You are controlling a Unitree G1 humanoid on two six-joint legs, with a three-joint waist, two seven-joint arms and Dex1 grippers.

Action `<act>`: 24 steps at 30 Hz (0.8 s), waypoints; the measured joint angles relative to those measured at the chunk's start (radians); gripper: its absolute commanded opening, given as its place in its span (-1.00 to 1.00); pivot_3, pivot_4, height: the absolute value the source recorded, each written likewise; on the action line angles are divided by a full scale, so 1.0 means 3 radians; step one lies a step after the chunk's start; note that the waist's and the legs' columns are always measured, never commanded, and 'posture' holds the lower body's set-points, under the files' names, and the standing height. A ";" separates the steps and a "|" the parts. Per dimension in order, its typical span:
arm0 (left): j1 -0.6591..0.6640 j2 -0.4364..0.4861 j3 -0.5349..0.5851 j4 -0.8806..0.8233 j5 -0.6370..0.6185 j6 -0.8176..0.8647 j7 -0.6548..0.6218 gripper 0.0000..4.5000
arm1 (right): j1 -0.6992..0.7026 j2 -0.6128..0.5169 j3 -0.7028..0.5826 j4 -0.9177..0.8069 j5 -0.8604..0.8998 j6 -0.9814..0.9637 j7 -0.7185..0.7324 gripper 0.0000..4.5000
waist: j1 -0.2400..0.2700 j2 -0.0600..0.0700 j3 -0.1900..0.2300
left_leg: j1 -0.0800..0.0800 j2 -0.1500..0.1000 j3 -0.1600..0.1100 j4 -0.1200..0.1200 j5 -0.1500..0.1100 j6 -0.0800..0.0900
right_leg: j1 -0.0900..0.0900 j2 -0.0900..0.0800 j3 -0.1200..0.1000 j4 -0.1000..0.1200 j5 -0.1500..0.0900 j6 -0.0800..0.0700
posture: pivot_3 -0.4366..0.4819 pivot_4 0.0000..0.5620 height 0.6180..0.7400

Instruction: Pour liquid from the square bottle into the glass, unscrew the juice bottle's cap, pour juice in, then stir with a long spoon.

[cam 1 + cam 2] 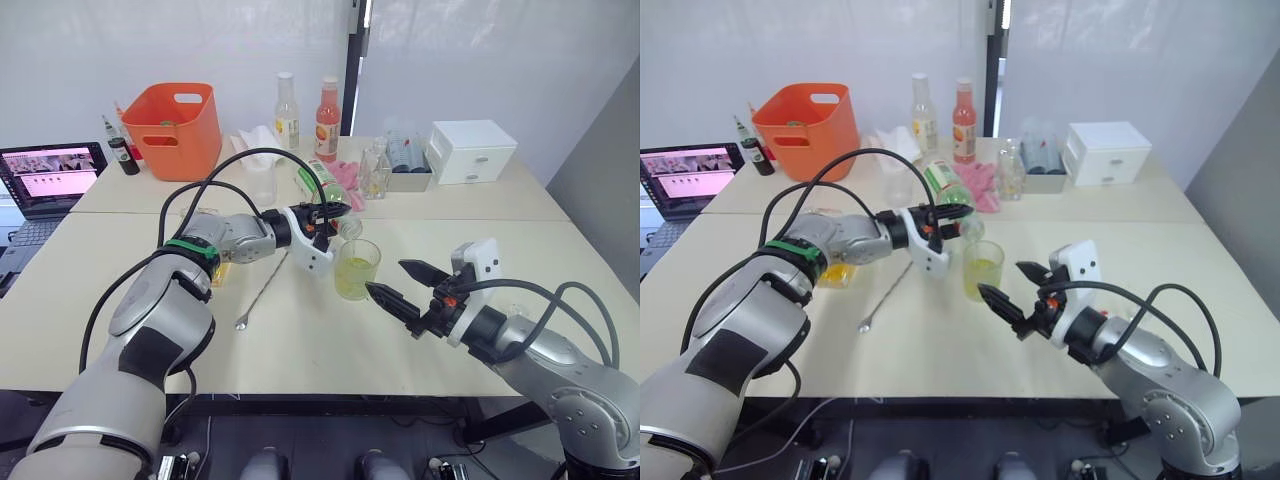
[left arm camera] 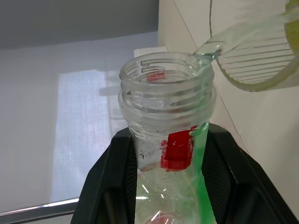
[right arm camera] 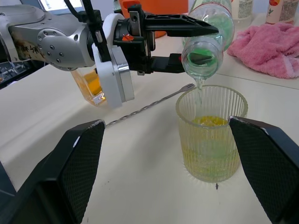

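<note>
Step in hand, as judged: juice pour, third step. The left gripper (image 1: 335, 215) has its jaws clamped on the neck of the tall round clear juice bottle with green-and-white label (image 3: 210, 35), tipped mouth-down just past the jaw tips. A thin stream falls from the open, capless mouth into the ribbed clear cylindrical glass (image 3: 211, 135), directly below the jaws on the pale counter (image 1: 300, 340). The glass holds yellow-green liquid, a little over half full.

Left arm: reaches forward, forearm near level, wrist rolled to tilt the bottle.

Right gripper (image 1: 405, 285): jaws spread wide, empty, hovering near the glass on its right side, not touching.

The thin long silver bar spoon (image 1: 262, 290) lies flat on the counter below the left forearm. The squat square glass bottle with orange-yellow content (image 3: 91, 86) stands behind the left wrist.

Next move calls for righting the bottle, setting it down, then taking the spoon to stir.
</note>
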 measured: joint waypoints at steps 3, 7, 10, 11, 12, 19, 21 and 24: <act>0.0078 -0.0006 0.0127 0.0001 -0.0203 -0.0044 -0.0268 -0.34 | 0.0000 -0.0005 0.0001 0.0000 0.0000 0.0000 0.0000 0.99 | -0.0002 0.0000 0.0000 | 0.0000 0.0000 0.0000 0.0000 0.0000 0.0000 | 0.0000 0.0000 0.0000 0.0001 0.0000 0.0000 | -0.05 -0.47 0.59; 0.0173 -0.0060 0.0303 0.0001 -0.0480 -0.0087 -0.0681 -0.34 | -0.0002 -0.0010 0.0006 0.0006 -0.0002 0.0000 0.0000 0.99 | -0.0002 0.0000 0.0000 | 0.0000 0.0000 0.0000 0.0002 0.0000 0.0000 | 0.0000 0.0000 0.0000 0.0001 0.0000 0.0000 | -0.05 -0.47 0.59; 0.0255 -0.0092 0.0482 0.0002 -0.0764 -0.0078 -0.1044 -0.34 | -0.0004 -0.0010 0.0009 0.0012 -0.0003 0.0000 0.0000 0.99 | -0.0004 0.0000 0.0000 | 0.0000 0.0000 0.0000 0.0004 0.0000 0.0000 | 0.0000 0.0000 0.0000 0.0002 0.0000 0.0000 | -0.05 -0.47 0.59; 0.0277 -0.0106 0.0558 0.0003 -0.0872 -0.0065 -0.1179 -0.34 | -0.0005 -0.0010 0.0010 0.0016 -0.0004 0.0000 0.0000 0.99 | -0.0004 0.0000 0.0000 | 0.0000 0.0000 0.0000 0.0004 0.0000 0.0000 | 0.0000 0.0000 0.0000 0.0002 0.0000 0.0000 | -0.05 -0.47 0.59; 0.0306 -0.0126 0.0674 0.0003 -0.1026 -0.0047 -0.1343 -0.34 | -0.0006 -0.0010 0.0010 0.0023 -0.0006 0.0000 0.0001 0.99 | -0.0005 0.0000 0.0000 | 0.0000 0.0000 0.0000 0.0005 0.0000 0.0000 | 0.0001 0.0000 0.0000 0.0002 0.0000 0.0000 | -0.05 -0.47 0.59; 0.0340 -0.0233 0.1516 -0.0120 -0.2233 0.0435 -0.2609 -0.34 | -0.0084 -0.0013 0.0014 0.0096 -0.0073 -0.0001 0.0020 0.99 | -0.0021 0.0000 0.0000 | 0.0000 0.0001 -0.0002 0.0007 0.0000 0.0000 | 0.0001 0.0001 -0.0001 0.0004 0.0000 0.0000 | -0.05 -0.47 0.59; 0.0340 -0.0223 0.1740 -0.0267 -0.2586 0.0665 -0.3013 -0.34 | -0.0086 -0.0020 0.0016 0.0124 -0.0102 -0.0001 0.0045 0.99 | -0.0029 0.0001 0.0000 | 0.0000 0.0001 -0.0003 0.0007 0.0000 0.0000 | 0.0001 0.0001 -0.0002 0.0004 0.0000 0.0000 | -0.05 -0.47 0.59; 0.0397 -0.0172 0.2040 -0.0686 -0.3173 0.1277 -0.3715 -0.34 | -0.0107 -0.0048 0.0022 0.0179 -0.0139 -0.0001 0.0097 0.99 | -0.0053 0.0001 -0.0001 | 0.0000 0.0002 -0.0004 0.0007 0.0000 0.0000 | 0.0002 0.0001 -0.0002 0.0004 0.0000 0.0000 | -0.05 -0.47 0.59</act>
